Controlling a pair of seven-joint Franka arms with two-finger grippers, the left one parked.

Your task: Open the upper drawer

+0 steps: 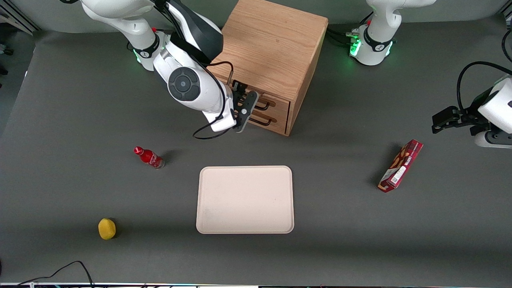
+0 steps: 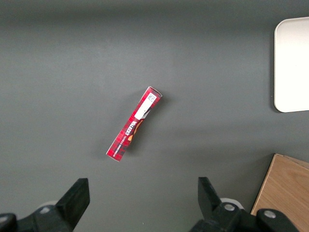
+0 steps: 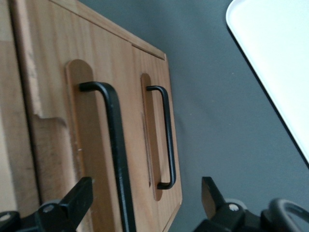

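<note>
In the front view, a light oak cabinet (image 1: 272, 52) is seen standing on the dark grey surface (image 1: 360, 240), farther from the camera than a cream tray (image 1: 245, 199). Two drawers are set in its front, one above the other, each with a black bar handle. The upper drawer (image 1: 276, 103) is the higher of the two and appears closed, flush with the cabinet front. The gripper (image 1: 245, 110) is held right in front of the drawers, at handle height, its fingers spread.

A red bottle (image 1: 149, 157) and a yellow sponge-like object (image 1: 107, 229) are found toward the working arm's end of the surface; a red snack box (image 1: 401, 165) lies toward the parked arm's end.

In the left wrist view, the snack box (image 2: 134, 123) is shown lying flat on the surface, with a corner of the tray (image 2: 292, 63) and an edge of the cabinet (image 2: 285, 193) visible.

In the right wrist view, the upper drawer (image 3: 53, 92) is seen close up — pale oak grain, a rounded recessed slot, and a long black handle (image 3: 116, 154) running between the spread fingers (image 3: 72, 200). The lower drawer (image 3: 157, 77) with its matching handle (image 3: 168, 137) is seen beside it — whether the upper handle is touched cannot be told.
</note>
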